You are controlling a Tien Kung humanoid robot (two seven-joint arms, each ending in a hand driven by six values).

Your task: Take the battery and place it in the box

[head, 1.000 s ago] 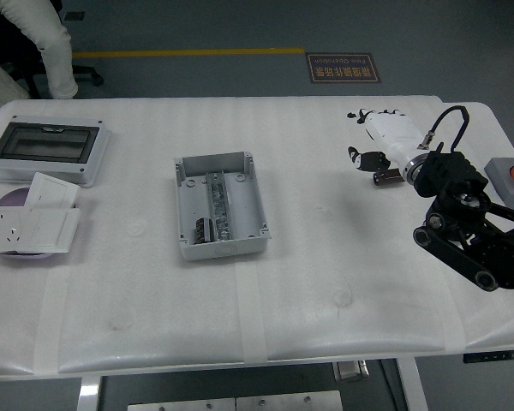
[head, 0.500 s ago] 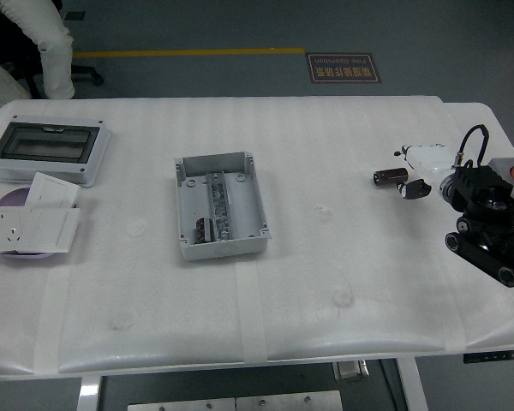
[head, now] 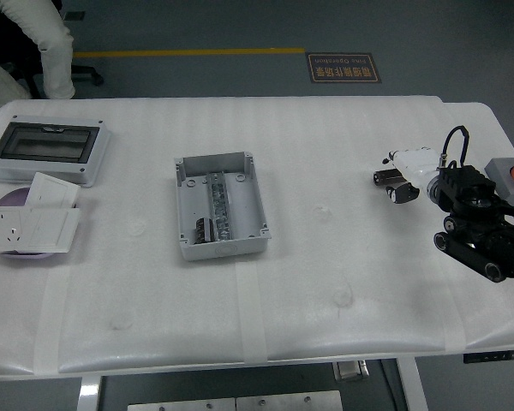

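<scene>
Right hand (head: 404, 175) reaches for battery (head: 385, 178) over white padded table (head: 325, 282), grey box (head: 218, 205) mid-table, blue-grey floor.

1. This looks like a workshop or robot test lab, not a home.
2. The floor (head: 197, 26) at the top of the frame is smooth grey-blue, with a yellow line (head: 188, 52) painted across it and a dark floor sign (head: 343, 67) at upper centre.
3. The white table (head: 325, 291) is covered with foam sheeting.
4. Electrical parts lie on it: a grey box (head: 219, 205) in the middle, a windowed cover (head: 44, 150) and wall sockets (head: 27, 229) at left.
</scene>
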